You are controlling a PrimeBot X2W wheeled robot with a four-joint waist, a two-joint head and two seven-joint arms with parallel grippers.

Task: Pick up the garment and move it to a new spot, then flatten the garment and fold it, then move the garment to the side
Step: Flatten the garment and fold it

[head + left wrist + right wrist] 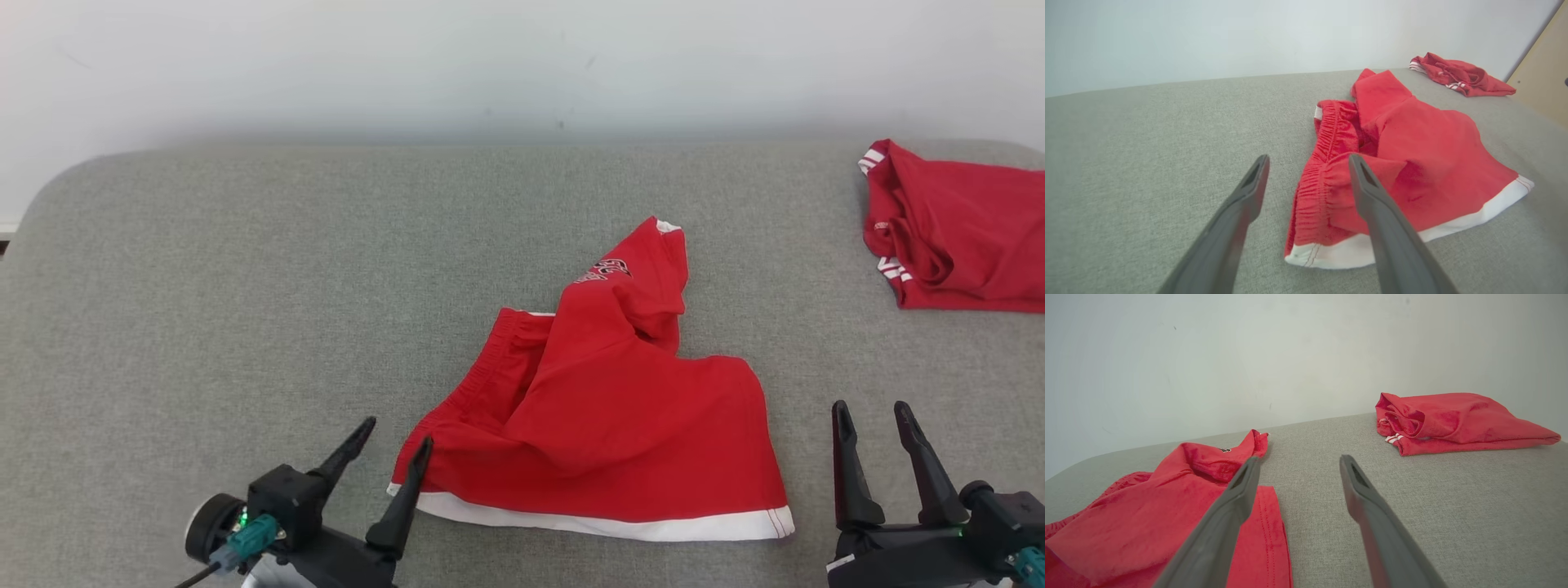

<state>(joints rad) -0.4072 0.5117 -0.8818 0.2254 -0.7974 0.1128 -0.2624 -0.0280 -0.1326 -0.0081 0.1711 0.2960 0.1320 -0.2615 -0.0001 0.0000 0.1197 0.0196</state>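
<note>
The fingers (406, 494) of the left gripper (398, 433) stood spread wide and gripped nothing. One fingertip overlapped the near left corner of the red shorts (620, 408); whether it touched the cloth could not be told. In the left wrist view, the gathered waistband lay between and beyond the two tips. The right gripper (870, 408) was also wide open and empty, just off the shorts' right edge, fingers pointing away from the robot. Both arms sat low at the near edge of the grey cushion (245, 286).

The shorts lay rumpled at the middle of the cushion, one leg folded up and over, the white hem nearest the robot. A second red garment (955, 237) lay bunched at the far right, well apart. Bare cushion stretched to the left and behind, up to the pale wall (490, 65).
</note>
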